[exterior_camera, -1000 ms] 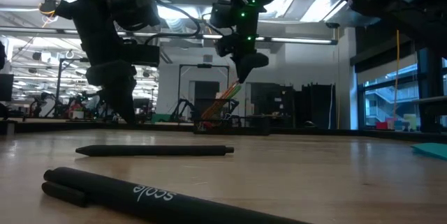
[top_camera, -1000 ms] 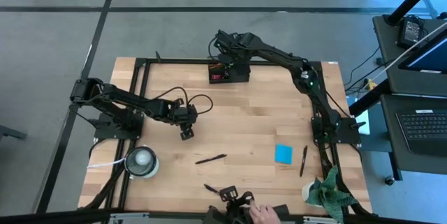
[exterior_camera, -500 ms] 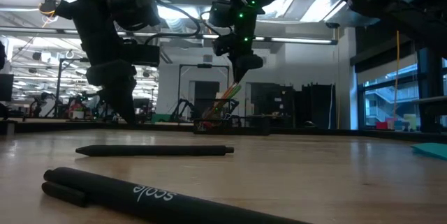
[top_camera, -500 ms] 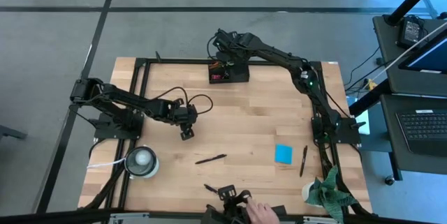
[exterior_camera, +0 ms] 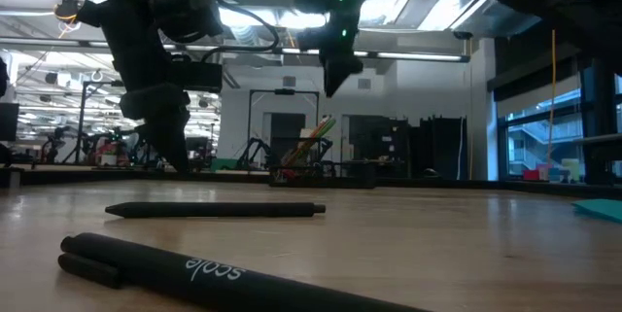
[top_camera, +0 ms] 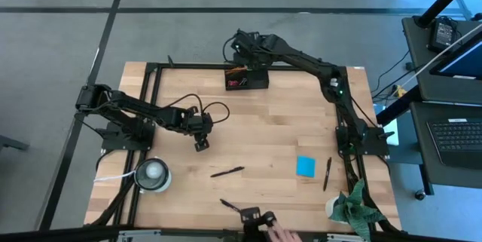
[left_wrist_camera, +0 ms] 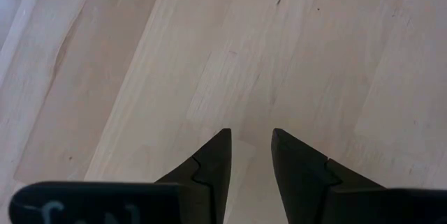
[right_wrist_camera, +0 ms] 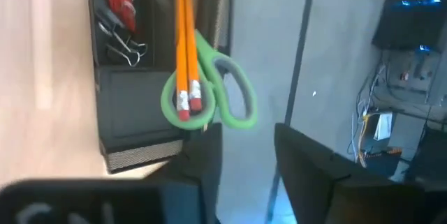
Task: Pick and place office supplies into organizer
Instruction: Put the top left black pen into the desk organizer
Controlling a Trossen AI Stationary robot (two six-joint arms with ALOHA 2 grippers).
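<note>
The black organizer (top_camera: 248, 81) stands at the table's far edge. In the right wrist view two orange pencils (right_wrist_camera: 186, 42) and green-handled scissors (right_wrist_camera: 230, 91) stand upright in it, handles and erasers up, beside a red piece (right_wrist_camera: 120, 4) and black clips (right_wrist_camera: 122, 39). My right gripper (right_wrist_camera: 246, 137) hangs open above the organizer's far side (exterior_camera: 330, 86), holding nothing. My left gripper (left_wrist_camera: 249, 151) is open just over bare wood left of centre (top_camera: 201, 142). Black pens (top_camera: 227, 172) (top_camera: 327, 173) (top_camera: 228, 203) and a blue note pad (top_camera: 306, 166) lie flat on the table.
A white roll (top_camera: 153, 174) sits near the left front corner and a green potted plant at the right front corner. A person's hand (top_camera: 280, 233) reaches in at the near edge. The black metal frame (top_camera: 151, 106) runs along the table's sides.
My right gripper has risen from just above the tops of the pencils and scissors in the organizer, rolling a little; they stay standing where they were. The person's hand at the near edge has shifted slightly.
</note>
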